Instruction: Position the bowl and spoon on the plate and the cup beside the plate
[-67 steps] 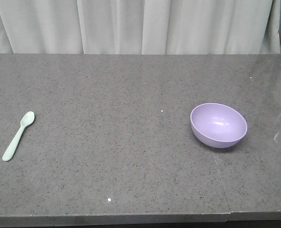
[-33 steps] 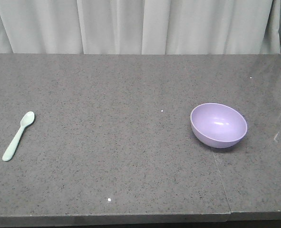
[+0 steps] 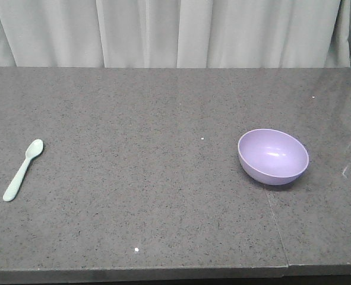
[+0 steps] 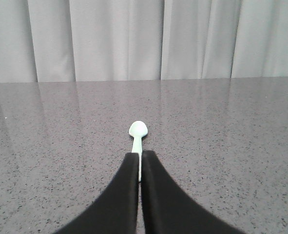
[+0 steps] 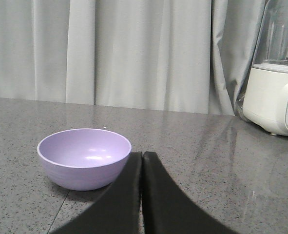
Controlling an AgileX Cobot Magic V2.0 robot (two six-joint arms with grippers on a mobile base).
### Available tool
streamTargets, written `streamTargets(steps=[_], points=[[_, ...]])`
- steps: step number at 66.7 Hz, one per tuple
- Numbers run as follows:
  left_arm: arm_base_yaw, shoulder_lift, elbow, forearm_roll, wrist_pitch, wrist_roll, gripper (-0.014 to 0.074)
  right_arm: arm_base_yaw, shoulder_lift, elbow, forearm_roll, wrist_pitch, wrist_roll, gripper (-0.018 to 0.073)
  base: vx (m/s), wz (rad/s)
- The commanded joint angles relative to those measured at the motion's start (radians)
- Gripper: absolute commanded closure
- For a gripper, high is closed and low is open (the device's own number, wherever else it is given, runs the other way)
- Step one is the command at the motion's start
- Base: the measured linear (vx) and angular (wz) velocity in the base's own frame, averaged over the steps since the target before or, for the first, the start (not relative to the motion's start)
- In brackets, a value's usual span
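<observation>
From where I stand, the task looks not yet begun. On the grey surface (image 3: 151,119) the spoon (image 3: 23,170) lies flat far at 9 o'clock, its head toward 1 o'clock. The bowl (image 3: 274,156) stands upright at 3 o'clock, well apart from the spoon. I see no plate and no cup in any view.

The left pincer (image 4: 140,161) has its two fingers pressed together and holds nothing; the spoon is straight ahead of it at 12 o'clock. The right pincer (image 5: 142,158) is closed the same way and empty, with the bowl ahead at about 10 o'clock.

I think the next move calls for opening a pincer and bringing it down to its object. The thin spoon handle will need a low, exact grip. The plate must first be found.
</observation>
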Motion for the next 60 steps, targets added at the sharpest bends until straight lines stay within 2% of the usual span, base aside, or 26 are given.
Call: streamTargets(steps=[1, 11, 15, 23, 31, 41, 47, 53, 60], points=[[0.0, 0.002, 0.031, 0.001, -0.07, -0.01, 0.0603, 0.002, -0.013, 0.015, 0.026, -0.087, -0.002, 0.0564, 0.0, 0.0], [0.0, 0.002, 0.031, -0.001, -0.079, -0.013, 0.0603, 0.002, -0.013, 0.015, 0.171, -0.135, 0.061, 0.0564, 0.0, 0.0], [0.0, 0.002, 0.031, -0.013, -0.11, -0.045, 0.0603, 0.002, -0.013, 0.015, 0.225, -0.145, 0.074, 0.0564, 0.0, 0.0], [0.0, 0.002, 0.025, -0.094, -0.195, -0.156, 0.0603, 0.002, -0.013, 0.015, 0.328, -0.153, 0.074, 0.0564, 0.0, 0.0], [0.0, 0.002, 0.023, -0.151, -0.288, -0.254, 0.0603, 0.002, -0.013, 0.015, 0.481, -0.154, 0.074, 0.0564, 0.0, 0.0], [-0.001, 0.002, 0.023, -0.227, -0.396, -0.428, 0.0603, 0.002, -0.013, -0.024, 0.639, -0.138, 0.077, 0.0564, 0.0, 0.0], [-0.002, 0.002, 0.018, -0.235, -0.446, -0.508, 0.0603, 0.002, -0.011, -0.097, 0.636, -0.105, 0.066, 0.0564, 0.0, 0.0], [-0.002, 0.002, 0.0, -0.22, -0.493, -0.577, 0.0603, 0.002, -0.002, -0.208, 0.581, -0.047, 0.062, 0.0564, 0.0, 0.0], [-0.002, 0.002, -0.087, -0.092, -0.475, -0.604, 0.0602, 0.002, 0.054, -0.366, 0.496, 0.072, 0.054, 0.0562, 0.0, 0.0]])
